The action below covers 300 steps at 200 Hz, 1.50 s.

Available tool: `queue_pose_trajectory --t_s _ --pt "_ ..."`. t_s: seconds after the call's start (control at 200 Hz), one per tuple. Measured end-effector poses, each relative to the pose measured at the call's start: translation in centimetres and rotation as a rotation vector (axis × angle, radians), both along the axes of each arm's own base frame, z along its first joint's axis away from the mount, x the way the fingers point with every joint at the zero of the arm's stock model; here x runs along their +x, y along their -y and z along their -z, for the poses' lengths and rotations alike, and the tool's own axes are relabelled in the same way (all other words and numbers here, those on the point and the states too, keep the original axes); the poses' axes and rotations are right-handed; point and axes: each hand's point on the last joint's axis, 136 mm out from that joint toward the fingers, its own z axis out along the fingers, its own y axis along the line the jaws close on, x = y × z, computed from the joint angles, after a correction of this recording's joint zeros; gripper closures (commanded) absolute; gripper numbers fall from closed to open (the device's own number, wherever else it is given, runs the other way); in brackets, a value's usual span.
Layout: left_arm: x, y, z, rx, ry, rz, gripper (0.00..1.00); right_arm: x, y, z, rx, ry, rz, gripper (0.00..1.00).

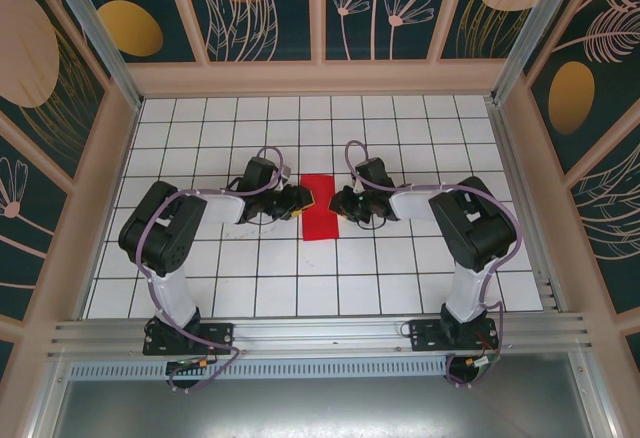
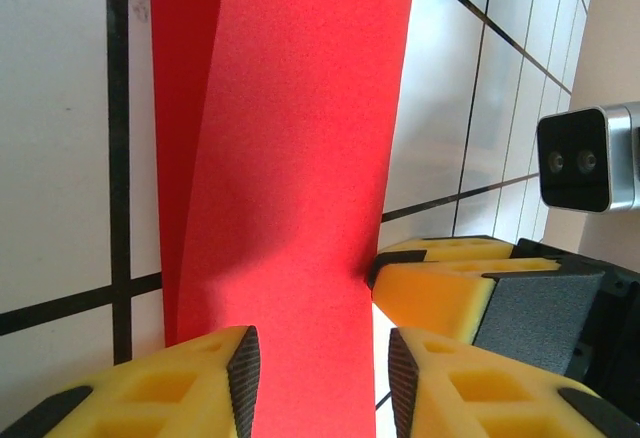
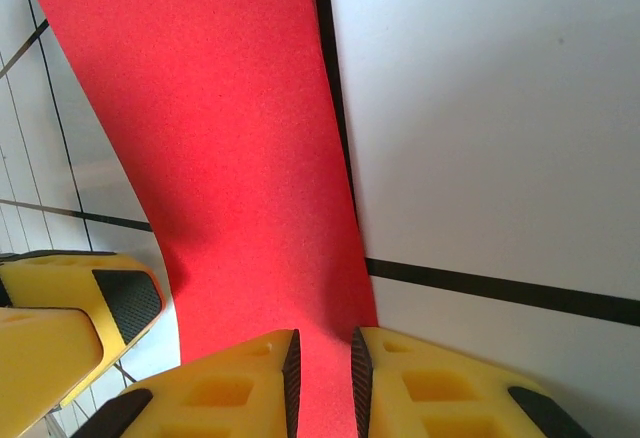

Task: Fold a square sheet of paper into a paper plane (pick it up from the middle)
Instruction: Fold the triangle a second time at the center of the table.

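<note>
The square sheet of paper [image 1: 320,220], bright red, lies folded lengthwise into a strip one tile wide at the middle of the white tiled table. My left gripper [image 1: 305,201] is at the strip's left edge and my right gripper [image 1: 337,203] at its right edge. In the left wrist view the paper [image 2: 300,138] shows a darker under-layer on its left. The left gripper [image 2: 323,378] is open, its pads above the strip. In the right wrist view the paper [image 3: 230,138] curves up into the right gripper [image 3: 326,378], which is part open with a narrow gap.
The tiled table [image 1: 400,138] is boxed in by wooden walls [image 1: 320,78] at the back and both sides. An aluminium rail [image 1: 320,333] runs along the near edge. My right gripper's yellow fingers [image 2: 450,293] touch the strip's edge close to the left jaws.
</note>
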Motion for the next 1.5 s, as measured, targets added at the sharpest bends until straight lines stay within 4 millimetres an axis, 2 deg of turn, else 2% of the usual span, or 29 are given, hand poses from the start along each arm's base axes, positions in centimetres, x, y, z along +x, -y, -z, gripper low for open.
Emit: queue_pose_trajectory --t_s 0.045,0.125,0.285,0.42,0.656,0.806,1.001,1.156,1.501 --pt "0.1 -0.1 -0.1 0.001 0.001 -0.007 0.49 0.0 0.0 0.0 0.0 0.0 0.0 0.75" --pt "0.2 -0.4 -0.5 0.012 0.015 -0.026 0.44 0.0 0.0 0.0 0.001 0.001 0.0 0.75" --pt "0.3 -1.7 -2.5 0.055 0.055 -0.089 0.42 0.0 0.0 0.0 0.005 0.001 0.0 0.75" --pt "-0.2 -2.0 -3.9 0.035 0.069 -0.102 0.43 0.0 0.0 0.0 0.006 -0.001 0.002 0.75" --pt "-3.0 -2.6 -1.4 0.03 -0.055 -0.098 0.45 0.0 0.0 0.0 0.006 -0.001 0.001 0.75" --pt "-4.3 -2.5 -0.7 0.011 -0.112 -0.086 0.45 0.0 0.0 0.0 0.005 -0.001 0.001 0.75" --pt "-5.0 -1.4 -1.0 -0.016 -0.122 -0.05 0.46 0.0 0.0 0.0 0.005 -0.001 0.001 0.75" --pt "-5.6 -1.1 0.0 -0.003 -0.15 -0.04 0.46 0.0 0.0 0.0 0.005 -0.001 0.002 0.75" --pt "-5.5 -0.8 0.7 -0.003 -0.174 -0.034 0.47 0.0 0.0 0.0 0.005 -0.002 0.002 0.75"
